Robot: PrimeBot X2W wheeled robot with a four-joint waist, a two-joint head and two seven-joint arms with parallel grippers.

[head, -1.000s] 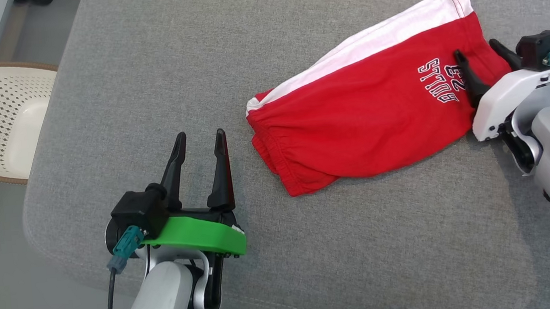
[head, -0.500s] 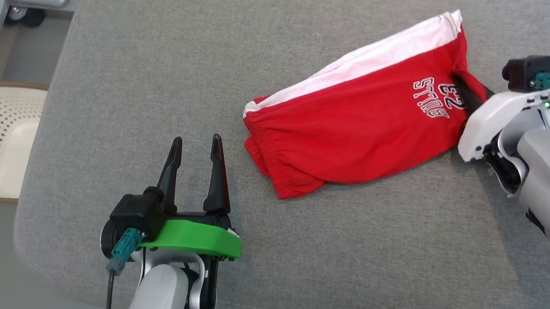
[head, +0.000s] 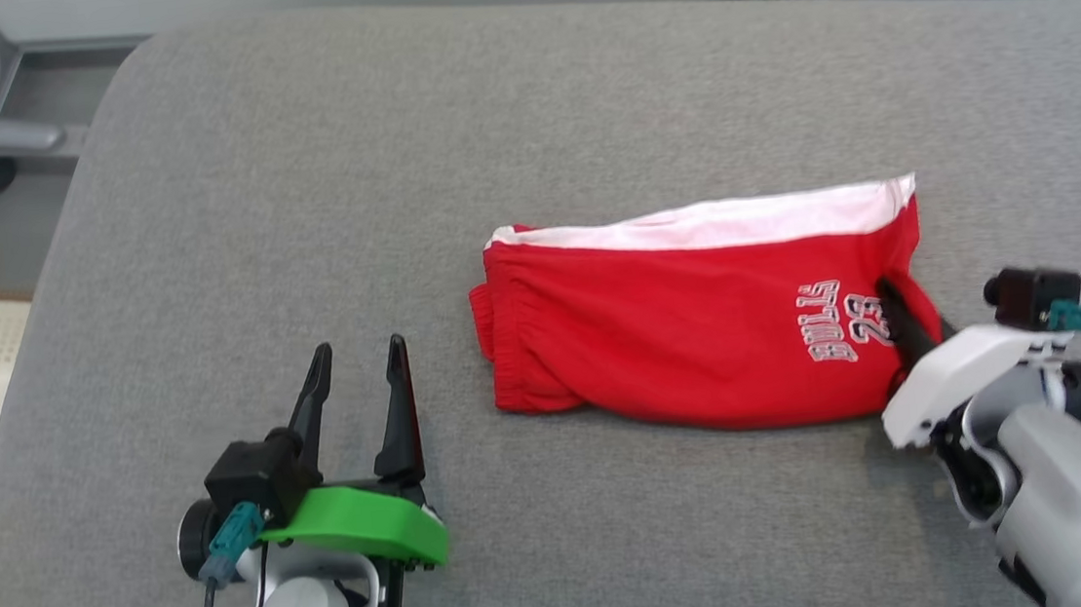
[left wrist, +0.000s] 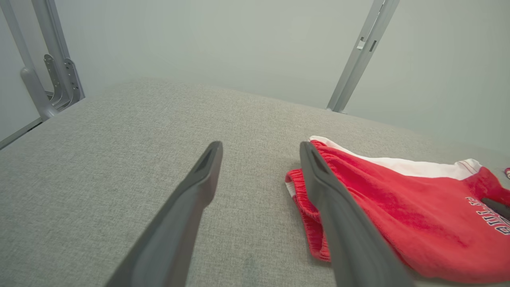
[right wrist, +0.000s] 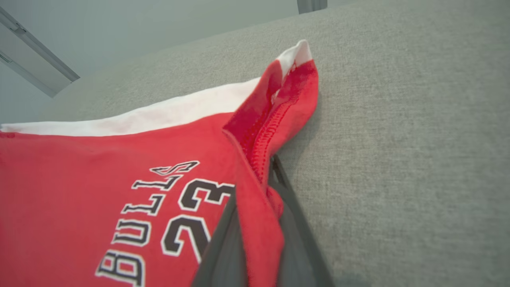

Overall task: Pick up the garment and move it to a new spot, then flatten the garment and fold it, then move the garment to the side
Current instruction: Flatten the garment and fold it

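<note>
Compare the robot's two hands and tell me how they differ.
The left hand stands open, fingers apart, holding nothing; the right hand is shut on the garment's edge beside the print. The left hand sits over bare grey cushion, apart from the garment; the right hand touches it. The left hand has a green mount, the right hand a white mount. Both have long dark fingers.

The head camera looks steeply down on the grey cushion [head: 523,100]. The left wrist camera skims low across it, garment [left wrist: 398,207] at four o'clock; the right one sits against that garment.
</note>
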